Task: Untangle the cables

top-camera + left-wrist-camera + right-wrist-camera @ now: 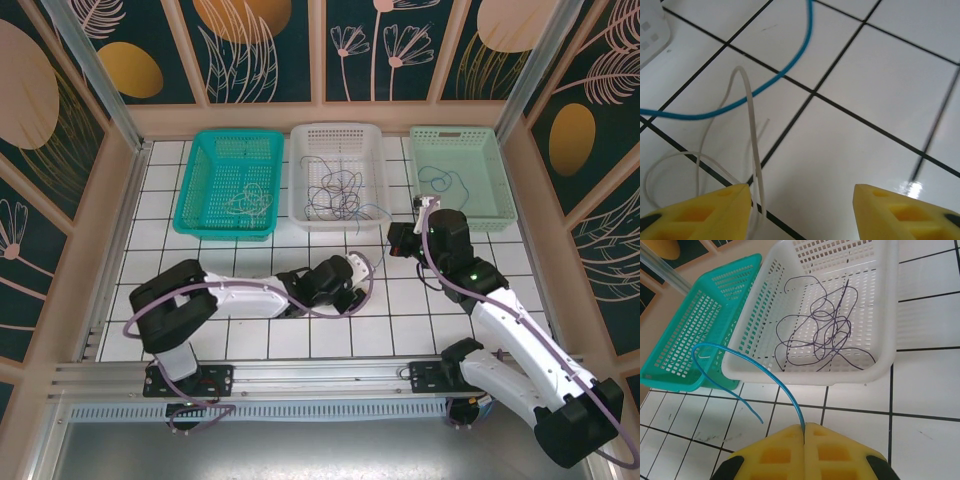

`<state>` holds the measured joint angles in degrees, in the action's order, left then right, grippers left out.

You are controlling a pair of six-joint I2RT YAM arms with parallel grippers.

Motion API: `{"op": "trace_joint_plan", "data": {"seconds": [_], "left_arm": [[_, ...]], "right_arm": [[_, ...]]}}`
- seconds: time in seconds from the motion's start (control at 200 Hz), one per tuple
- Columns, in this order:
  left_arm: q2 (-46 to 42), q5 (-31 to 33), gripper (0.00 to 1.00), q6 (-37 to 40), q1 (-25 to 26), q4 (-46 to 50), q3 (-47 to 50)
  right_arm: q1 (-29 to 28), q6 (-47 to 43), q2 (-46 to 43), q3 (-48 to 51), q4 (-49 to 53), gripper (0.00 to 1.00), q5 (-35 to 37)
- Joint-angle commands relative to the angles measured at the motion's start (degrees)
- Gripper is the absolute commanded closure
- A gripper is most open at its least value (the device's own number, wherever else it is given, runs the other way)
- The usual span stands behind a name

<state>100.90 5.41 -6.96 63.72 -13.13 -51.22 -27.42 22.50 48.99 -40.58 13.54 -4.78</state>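
My right gripper (804,427) is shut on a thin blue cable (742,357) that arcs up and left from the jaws, its free end hanging over the tiles. In the top view this gripper (397,240) sits in front of the white basket (300,205). My left gripper (801,192) is open, low over the tiles. A pale whitish cable (753,145) loops just beside its left finger (705,210), not clamped. The blue cable (740,102) curves across the tiles beyond. A tangle of greyish-purple cables (825,332) lies in the white basket (880,365).
A teal basket (192,190) at the back left holds a pale wire (250,202). A light green basket (490,175) at the back right holds a blue wire (443,180). Patterned walls enclose the tiled table (250,335). Mauve arm cords trail along both arms.
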Motion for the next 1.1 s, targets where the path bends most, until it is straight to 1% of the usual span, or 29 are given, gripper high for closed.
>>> {"op": "trace_joint_plan", "data": {"seconds": [0.0, 0.05, 0.13, 0.25, 0.285, 0.355, 0.465, 0.525, 0.545, 0.64, 0.826, 0.916, 0.981, 1.096], "left_arm": [[2.81, 5.27, 0.47, 0.03, 0.12, 0.66, -3.44], [3.27, 5.81, 0.50, -0.15, 0.13, -0.42, -4.00], [3.66, 6.64, 0.58, -0.32, 0.16, -1.73, -4.15], [3.02, 8.16, 0.84, -0.91, 0.15, -2.05, -3.65], [2.40, 8.36, 0.89, -1.11, 0.10, -2.08, -2.87], [0.75, 8.93, 0.96, -1.75, 0.12, -2.41, -0.90], [-2.08, 10.55, 0.99, -2.81, 0.14, -2.61, 2.60], [-2.30, 11.97, 1.00, -3.46, 0.17, -2.36, 4.25], [-4.05, 12.37, 1.00, -3.64, 0.17, -2.30, 4.72], [-5.64, 14.27, 1.00, -4.49, 0.17, -2.17, 6.48], [-7.03, 15.60, 1.00, -5.47, 0.09, -2.50, 7.41], [-7.12, 15.16, 1.00, -5.47, 0.10, -2.40, 6.98], [-7.12, 15.00, 1.00, -5.43, 0.12, -2.47, 6.63], [-7.51, 14.65, 1.00, -5.36, 0.09, -2.61, 5.93]], "right_arm": [[0.44, 0.88, -1.17, -1.19, -0.18, 1.00, -1.38], [0.44, 0.87, -1.31, -1.00, -0.02, 1.00, -1.14], [0.41, 0.70, -1.83, -0.80, 0.29, 1.00, -0.85], [0.85, 0.21, -2.61, -0.69, 1.52, 1.00, 0.45], [1.11, -0.12, -2.67, -0.65, 2.13, 1.00, 1.35], [2.52, -0.63, -2.64, -0.90, 3.67, 1.00, 3.62], [5.14, -1.92, -2.69, -2.34, 6.21, 1.00, 8.34], [6.58, -2.57, -3.30, -3.05, 5.63, 1.00, 8.23], [6.87, -2.76, -3.59, -3.30, 5.38, 1.00, 7.97], [8.40, -3.67, -3.93, -5.07, 4.74, 1.00, 8.45], [9.48, -5.55, -4.70, -6.75, 4.36, 1.00, 12.56], [10.57, -6.00, -5.22, -6.24, 2.82, 1.00, 15.78], [12.17, -6.22, -5.65, -4.76, -0.19, 1.00, 18.54], [16.78, -7.02, -4.73, -2.47, -5.77, 1.00, 18.72]]}}
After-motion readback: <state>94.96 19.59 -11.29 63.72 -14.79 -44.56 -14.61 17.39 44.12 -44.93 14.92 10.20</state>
